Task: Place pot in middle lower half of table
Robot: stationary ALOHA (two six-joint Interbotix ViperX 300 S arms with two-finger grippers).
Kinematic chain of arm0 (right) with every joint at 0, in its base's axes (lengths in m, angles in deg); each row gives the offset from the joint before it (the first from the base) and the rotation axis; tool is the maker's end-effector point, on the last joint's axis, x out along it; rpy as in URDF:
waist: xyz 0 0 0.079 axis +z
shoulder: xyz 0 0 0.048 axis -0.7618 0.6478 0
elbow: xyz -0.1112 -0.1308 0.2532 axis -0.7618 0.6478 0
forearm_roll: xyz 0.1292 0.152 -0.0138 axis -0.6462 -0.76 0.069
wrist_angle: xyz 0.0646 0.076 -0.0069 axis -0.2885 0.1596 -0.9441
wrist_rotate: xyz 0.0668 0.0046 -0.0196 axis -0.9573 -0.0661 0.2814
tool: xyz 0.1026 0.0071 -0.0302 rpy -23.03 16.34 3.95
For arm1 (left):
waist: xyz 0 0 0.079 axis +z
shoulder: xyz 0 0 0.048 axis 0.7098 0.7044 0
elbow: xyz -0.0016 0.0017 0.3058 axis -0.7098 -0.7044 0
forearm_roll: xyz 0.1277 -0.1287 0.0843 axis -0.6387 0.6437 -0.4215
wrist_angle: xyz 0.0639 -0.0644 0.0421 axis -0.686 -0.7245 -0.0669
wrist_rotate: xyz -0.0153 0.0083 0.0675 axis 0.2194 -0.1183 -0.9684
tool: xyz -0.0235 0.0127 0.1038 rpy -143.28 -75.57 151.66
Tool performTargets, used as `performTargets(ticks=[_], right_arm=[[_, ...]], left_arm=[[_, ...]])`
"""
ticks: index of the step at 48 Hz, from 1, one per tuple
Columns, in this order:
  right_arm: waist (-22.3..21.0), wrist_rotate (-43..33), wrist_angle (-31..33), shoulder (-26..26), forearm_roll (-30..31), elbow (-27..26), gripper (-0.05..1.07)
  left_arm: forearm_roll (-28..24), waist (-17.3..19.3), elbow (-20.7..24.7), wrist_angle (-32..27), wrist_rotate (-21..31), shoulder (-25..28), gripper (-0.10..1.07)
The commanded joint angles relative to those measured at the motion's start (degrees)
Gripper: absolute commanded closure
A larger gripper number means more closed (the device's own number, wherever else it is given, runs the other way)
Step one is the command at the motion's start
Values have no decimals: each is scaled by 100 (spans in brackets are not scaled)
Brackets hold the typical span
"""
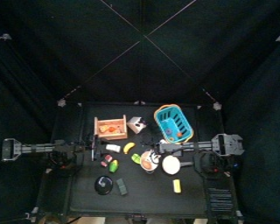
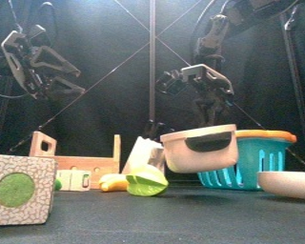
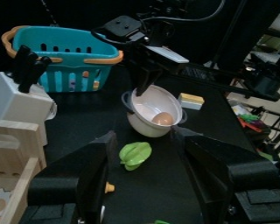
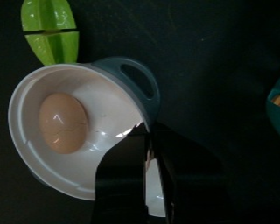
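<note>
black table (image 1: 78, 197), right gripper (image 4: 140, 131) clamped on rim of pot (image 4: 73, 122), lifted, brown egg (image 4: 60, 120) inside. blue basket (image 3: 60, 57) behind. left gripper (image 3: 149, 166) wide open, empty.

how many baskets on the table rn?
1. The blue basket stands toward the table's right rear, just behind the pot held by the right tool. Clutter could hide something small, but no second basket shows in any view.
</note>
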Motion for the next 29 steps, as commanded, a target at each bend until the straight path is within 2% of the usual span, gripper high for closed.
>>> performTargets(ticks=[1, 7, 12, 15, 29], right_arm=[[-18, 18, -18, -246, -53, -123, 70], [-18, 35, -26, -308, -176, -105, 70], [0, 97, -396, -343, -185, -185, 70], [-35, 167, -527, -352, -18, -26, 70], [79, 149, -650, -527, -264, 237, 70]], left_arm=[[26, 9, 114, 18, -9, 9, 8], [18, 35, 132, 26, -18, -18, 8], [9, 44, 202, 53, -18, -18, 8], [9, 53, 158, 18, -18, -26, 8], [44, 18, 79, 44, -9, -97, 8]])
